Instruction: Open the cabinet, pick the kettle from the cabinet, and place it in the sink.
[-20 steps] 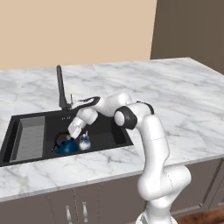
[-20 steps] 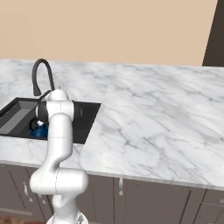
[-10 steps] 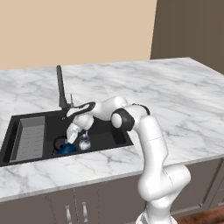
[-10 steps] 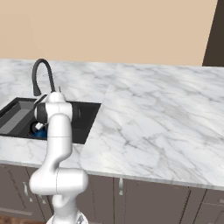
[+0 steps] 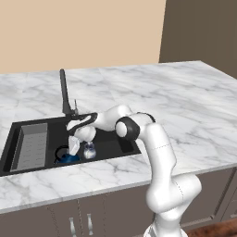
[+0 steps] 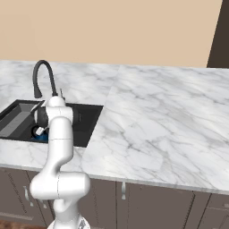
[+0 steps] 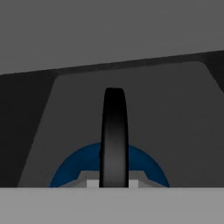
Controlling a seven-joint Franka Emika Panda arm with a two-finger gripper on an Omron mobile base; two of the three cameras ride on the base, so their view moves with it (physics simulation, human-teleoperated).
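kettle point(image 7: 109, 168) upright in sink point(image 5: 106, 143), handle arch edge-on, tool point(image 5: 73, 149) clamped on handle

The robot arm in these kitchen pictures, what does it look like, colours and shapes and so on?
The arm is glossy white, built of rounded tubular segments that swell into a bulbous base, with a dark, near-black band at a joint. The claw is white and light grey. In the hand view two small pale grey finger tips show. No cables are visible.
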